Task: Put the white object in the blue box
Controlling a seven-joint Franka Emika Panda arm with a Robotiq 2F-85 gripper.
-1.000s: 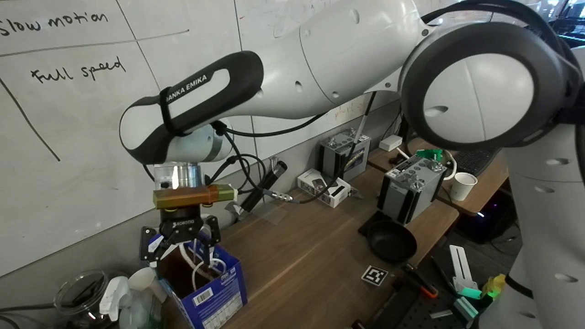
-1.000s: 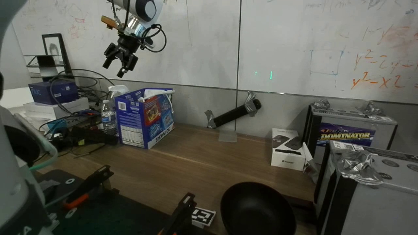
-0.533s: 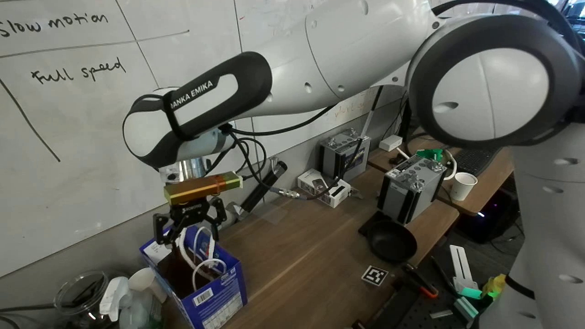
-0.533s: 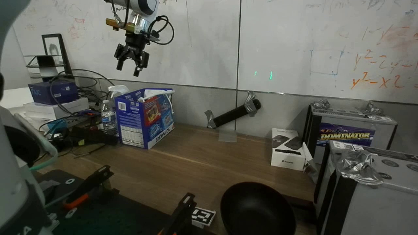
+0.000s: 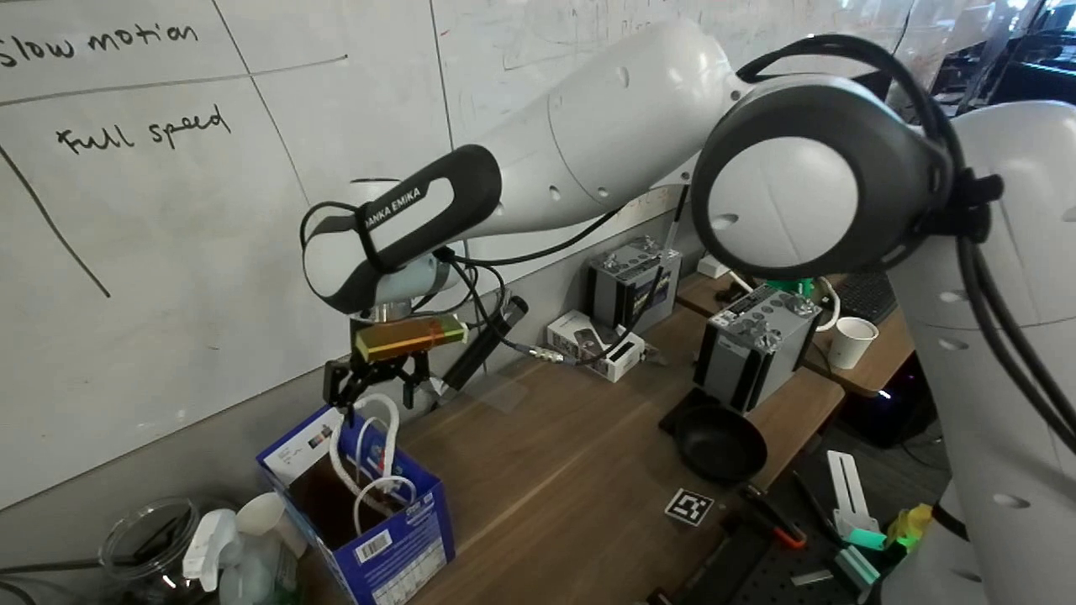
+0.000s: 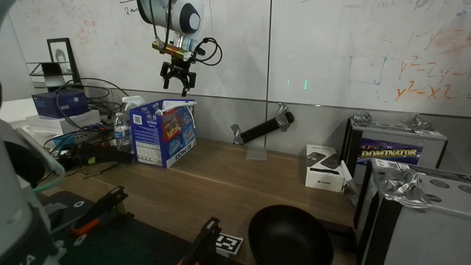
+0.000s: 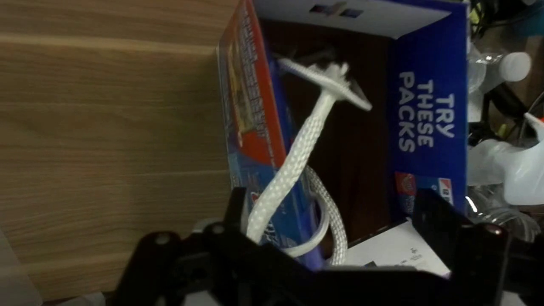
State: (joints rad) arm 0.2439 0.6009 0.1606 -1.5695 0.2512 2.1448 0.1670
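Observation:
The blue box [image 5: 399, 542] stands with its top open on the wooden table by the whiteboard wall. Part of the white cord [image 7: 295, 159] lies inside it, and loops of it rise over the rim. In an exterior view, a stretch of the cord [image 6: 180, 105] hangs over the printed outer face. Above the box is my gripper [image 6: 175, 90], apart from both box and cord, its fingers spread. In the wrist view, a black finger [image 7: 236, 206] shows on each side, and the cord seen between them lies lower down, not gripped.
Beside the box stand a spray bottle [image 5: 252, 563], a clear round container [image 5: 151, 538] and a water bottle [image 6: 123, 132]. Farther along the table are a black pan [image 5: 721, 445], a white carton [image 6: 323, 169] and grey batteries [image 5: 756, 344]. The whiteboard wall [image 6: 228, 55] rises close behind.
My gripper has shifted right in both exterior views, and the arm has drawn back. It stays open throughout. The box and the cord have not moved.

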